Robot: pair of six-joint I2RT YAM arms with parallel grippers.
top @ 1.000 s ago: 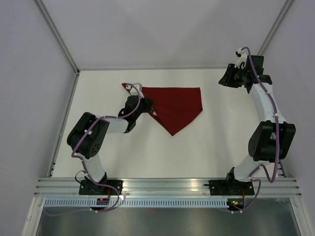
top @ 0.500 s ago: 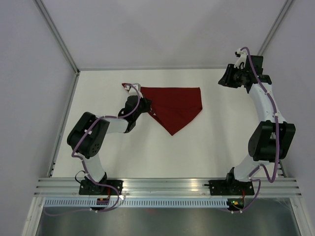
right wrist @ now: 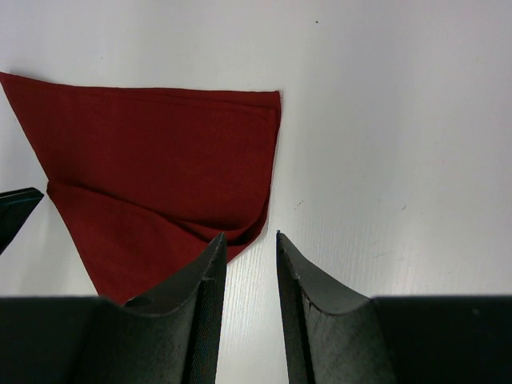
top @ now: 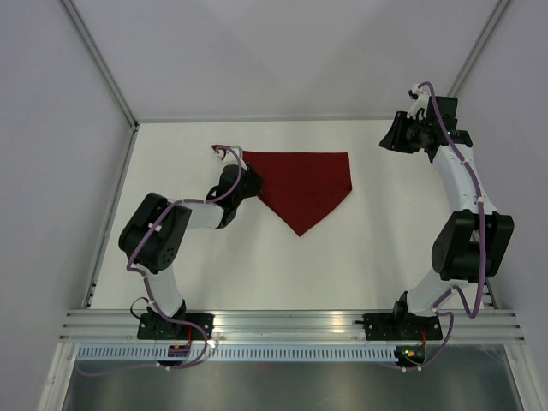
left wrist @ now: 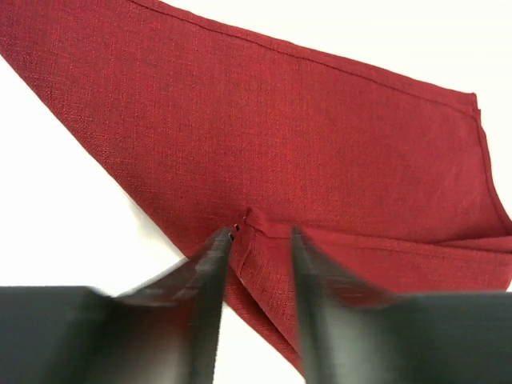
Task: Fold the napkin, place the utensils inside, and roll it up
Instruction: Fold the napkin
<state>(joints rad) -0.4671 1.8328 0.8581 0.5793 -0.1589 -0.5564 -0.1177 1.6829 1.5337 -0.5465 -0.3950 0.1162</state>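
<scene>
The dark red napkin (top: 308, 181) lies flat on the white table as a folded triangle, its point toward the near side. My left gripper (top: 254, 180) is low at the napkin's left corner. In the left wrist view the napkin (left wrist: 304, 136) covers much of the frame, and a folded corner lies between the parted fingers of the left gripper (left wrist: 262, 234), not pinched. My right gripper (top: 390, 141) hovers at the back right, open and empty, apart from the napkin. It shows in the right wrist view (right wrist: 249, 235) with the napkin (right wrist: 160, 152) beyond it. No utensils are in view.
The white table (top: 385, 248) is bounded by grey walls at the back and sides and a metal rail (top: 291, 321) at the near edge.
The raised flap at the napkin's left side has been laid down flat. My left gripper has shifted slightly back and left. The right arm has not moved.
</scene>
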